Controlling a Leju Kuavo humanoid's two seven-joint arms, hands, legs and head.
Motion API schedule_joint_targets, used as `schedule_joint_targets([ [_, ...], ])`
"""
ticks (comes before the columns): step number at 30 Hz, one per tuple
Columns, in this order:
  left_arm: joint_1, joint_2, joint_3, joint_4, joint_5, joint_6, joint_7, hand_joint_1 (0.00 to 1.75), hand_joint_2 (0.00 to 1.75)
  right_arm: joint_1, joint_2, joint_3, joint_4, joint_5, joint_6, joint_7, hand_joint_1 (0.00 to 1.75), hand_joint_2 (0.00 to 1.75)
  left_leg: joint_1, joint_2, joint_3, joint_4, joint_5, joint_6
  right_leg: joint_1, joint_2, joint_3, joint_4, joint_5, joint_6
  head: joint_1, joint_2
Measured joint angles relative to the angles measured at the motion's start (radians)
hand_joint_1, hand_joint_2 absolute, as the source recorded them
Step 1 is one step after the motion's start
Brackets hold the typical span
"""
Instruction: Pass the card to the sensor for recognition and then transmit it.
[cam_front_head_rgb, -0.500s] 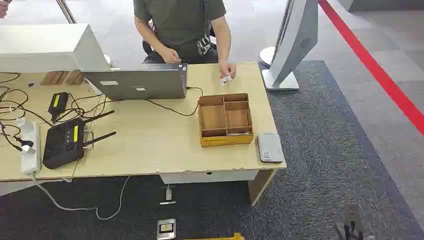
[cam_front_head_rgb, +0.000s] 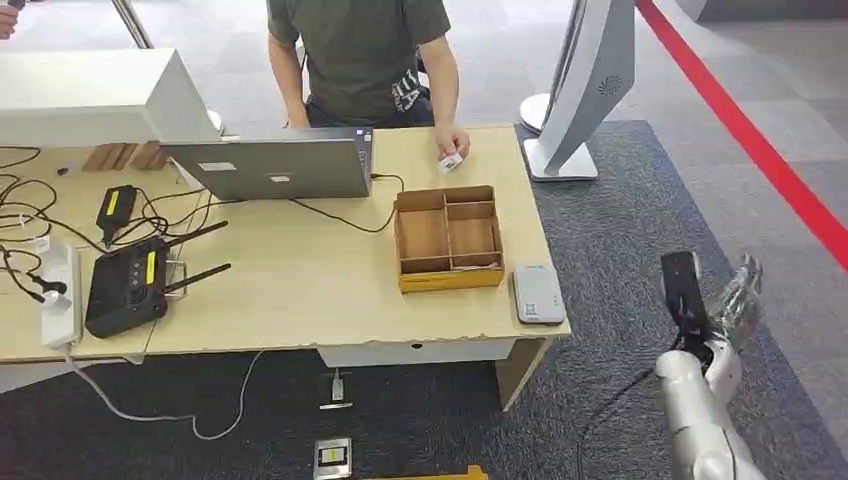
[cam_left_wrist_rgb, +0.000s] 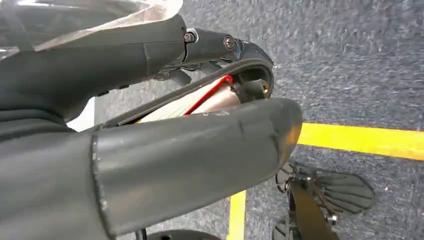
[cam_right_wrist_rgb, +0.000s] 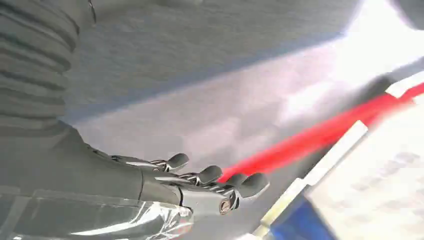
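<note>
Right hand (cam_front_head_rgb: 712, 300) has swung up into sight beside the table (cam_front_head_rgb: 300, 290)!
The card (cam_front_head_rgb: 451, 161) sits under a person's hand (cam_front_head_rgb: 452, 140) at the far edge, behind the wooden tray (cam_front_head_rgb: 449, 239); right fingers (cam_right_wrist_rgb: 210, 175) spread, empty; left hand's (cam_left_wrist_rgb: 150, 125) fingers spread, holding nothing.

No legible text, seemingly.

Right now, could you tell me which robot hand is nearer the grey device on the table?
Right. The right robot hand hovers off the table's side, near the grey device; the left robot hand hangs low over the carpet.
</note>
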Motion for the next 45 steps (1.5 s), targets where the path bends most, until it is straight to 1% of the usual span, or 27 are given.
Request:
schedule_joint_targets([
  [2, -0.001, 0.002, -0.006, 0.0, -0.007, -0.006, 0.0, 0.0, 0.0, -0.066, 0.029, -0.008, -0.018, 0.079, 0.0, -0.013, 0.0, 1.75, 0.0, -0.001, 0.0, 0.0, 0.001, 0.0, 0.0, 0.0, 0.0, 0.0, 0.0, 0.0, -0.001, 0.0],
  [5, 0.001, 0.006, -0.019, 0.0, -0.009, -0.007, -0.001, 0.0, 0.0, -0.125, 0.061, -0.021, -0.041, 0.093, 0.001, -0.019, 0.0, 1.75, 0.0, -0.004, 0.0, 0.0, 0.001, 0.0, 0.0, -0.003, 0.0, 0.0, 0.0, 0.0, 0.0, 0.0],
  [6, 0.001, 0.007, -0.021, 0.0, -0.006, -0.008, -0.005, 0.0, 0.0, -0.134, 0.067, -0.026, -0.047, 0.073, 0.023, -0.021, 0.0, 1.75, 0.0, -0.003, 0.001, 0.001, 0.001, 0.0, 0.0, -0.002, -0.002, -0.001, 0.0, 0.0, -0.001, 0.0],
  [7, 0.001, 0.009, -0.023, 0.0, 0.002, -0.008, -0.01, 0.0, 0.0, -0.134, 0.056, -0.024, -0.058, 0.013, 0.086, -0.009, 0.0, 1.75, 0.0, -0.003, 0.001, 0.001, 0.001, 0.0, 0.0, -0.002, -0.002, -0.001, 0.0, 0.0, -0.003, 0.0],
  [8, 0.001, 0.012, -0.023, 0.0, 0.009, -0.01, -0.015, 0.0, 0.0, -0.121, 0.02, -0.009, -0.084, -0.084, 0.187, 0.021, 0.0, 1.75, 0.0, -0.006, 0.0, 0.003, 0.001, 0.0, -0.001, -0.005, -0.001, -0.001, -0.001, 0.001, -0.006, 0.0],
  [9, 0.001, 0.013, -0.023, 0.0, 0.013, -0.015, -0.023, 0.0, 0.0, -0.101, -0.041, 0.013, -0.125, -0.2, 0.281, 0.067, 0.0, 1.75, 0.0, -0.013, -0.003, 0.003, 0.001, 0.003, -0.002, -0.012, 0.001, -0.001, -0.003, 0.004, -0.006, 0.0],
  [10, 0.007, 0.017, -0.023, 0.0, 0.013, -0.02, -0.029, 0.0, 0.0, -0.09, -0.097, 0.04, -0.173, -0.315, 0.347, 0.107, 0.0, 1.75, -0.001, -0.018, -0.006, 0.003, 0.002, 0.003, -0.004, -0.016, 0.0, 0.0, -0.003, 0.004, 0.0, 0.0],
  [11, 0.013, 0.02, -0.024, 0.0, 0.007, -0.023, -0.032, 0.0, 0.0, -0.091, -0.133, 0.059, -0.202, -0.37, 0.379, 0.125, 0.0, 1.75, -0.002, -0.016, -0.008, 0.002, 0.002, 0.003, -0.005, -0.015, -0.003, 0.001, -0.001, 0.005, 0.005, 0.0],
  [12, 0.02, 0.024, -0.026, 0.002, 0.002, -0.024, -0.033, 0.0, 0.0, -0.095, -0.163, 0.093, -0.242, -0.362, 0.406, 0.147, 0.0, 1.75, -0.002, -0.011, -0.011, 0.002, 0.001, 0.003, -0.005, -0.008, -0.005, 0.001, 0.0, 0.005, 0.005, 0.0],
  [13, 0.021, 0.026, -0.026, 0.003, -0.004, -0.024, -0.035, 0.0, 0.0, -0.098, -0.18, 0.117, -0.268, -0.335, 0.41, 0.17, 0.0, 1.75, -0.004, -0.003, -0.01, 0.002, 0.0, 0.003, -0.005, -0.002, -0.005, 0.001, 0.001, 0.005, 0.005, 0.0],
  [14, 0.018, 0.027, -0.027, 0.004, -0.009, -0.024, -0.037, 0.0, 0.0, -0.1, -0.196, 0.156, -0.308, -0.292, 0.412, 0.206, 0.0, 1.75, -0.004, -0.001, -0.009, 0.002, -0.002, 0.003, -0.005, 0.001, -0.005, 0.001, 0.001, 0.005, 0.005, 0.0],
  [16, 0.005, 0.031, -0.032, 0.005, -0.018, -0.026, -0.042, 0.0, 0.0, -0.113, -0.214, 0.258, -0.382, -0.182, 0.41, 0.283, 0.0, 1.75, -0.004, 0.001, -0.006, 0.002, -0.002, 0.003, -0.005, 0.003, -0.005, 0.001, 0.0, 0.005, 0.003, 0.0],
  [18, -0.003, 0.031, -0.036, 0.005, -0.02, -0.028, -0.051, 0.0, 0.0, -0.122, -0.222, 0.353, -0.435, -0.102, 0.411, 0.32, 0.0, 1.75, -0.004, 0.0, -0.005, 0.002, 0.0, 0.003, -0.004, 0.002, -0.005, 0.001, 0.0, 0.005, 0.0, 0.0],
  [19, -0.006, 0.031, -0.038, 0.005, -0.021, -0.029, -0.056, 0.0, 0.0, -0.129, -0.227, 0.4, -0.455, -0.077, 0.411, 0.328, 0.0, 1.75, -0.003, -0.002, -0.006, 0.002, 0.001, 0.003, -0.004, -0.001, -0.005, 0.001, 0.0, 0.005, 0.001, 0.0],
  [21, -0.004, 0.031, -0.042, 0.005, -0.021, -0.029, -0.06, 0.0, 0.0, -0.145, -0.232, 0.469, -0.482, -0.053, 0.41, 0.335, 0.0, 1.75, -0.002, -0.004, -0.006, 0.002, 0.001, 0.003, -0.003, -0.003, -0.004, 0.001, 0.0, 0.004, 0.001, 0.0],
  [23, -0.001, 0.032, -0.043, 0.005, -0.022, -0.031, -0.057, 0.0, 0.0, -0.152, -0.237, 0.53, -0.504, -0.019, 0.407, 0.333, 0.0, 1.75, -0.002, -0.004, -0.006, 0.002, 0.001, 0.002, -0.003, -0.003, -0.004, 0.001, 0.0, 0.004, 0.001, 0.0],
  [26, -0.002, 0.032, -0.044, 0.005, -0.022, -0.033, -0.049, 0.0, 0.0, -0.158, -0.241, 0.601, -0.515, 0.015, 0.404, 0.325, 0.0, 1.75, -0.002, -0.004, -0.006, 0.002, 0.001, 0.002, -0.003, -0.003, -0.004, 0.001, 0.0, 0.004, 0.0, 0.0],
  [28, -0.002, 0.032, -0.044, 0.005, -0.022, -0.034, -0.047, 0.0, 0.0, -0.159, -0.245, 0.636, -0.523, 0.021, 0.403, 0.324, 0.0, 1.75, -0.002, -0.004, -0.006, 0.002, 0.001, 0.003, -0.003, -0.003, -0.004, 0.001, 0.0, 0.004, 0.001, 0.0],
  [34, -0.001, 0.032, -0.048, 0.005, -0.022, -0.034, -0.047, 0.0, 0.0, -0.162, -0.257, 0.698, -0.53, 0.024, 0.401, 0.323, 0.0, 1.75, -0.002, -0.004, -0.007, 0.002, 0.001, 0.003, -0.003, -0.003, -0.005, 0.0, 0.0, 0.005, 0.001, 0.0],
  [45, -0.001, 0.033, -0.05, 0.005, -0.022, -0.034, -0.046, 0.0, 0.0, -0.164, -0.272, 0.752, -0.533, 0.034, 0.401, 0.323, 0.0, 1.75, -0.002, -0.004, -0.006, 0.002, 0.001, 0.003, -0.003, -0.003, -0.005, 0.001, 0.0, 0.004, 0.001, 0.0],
])
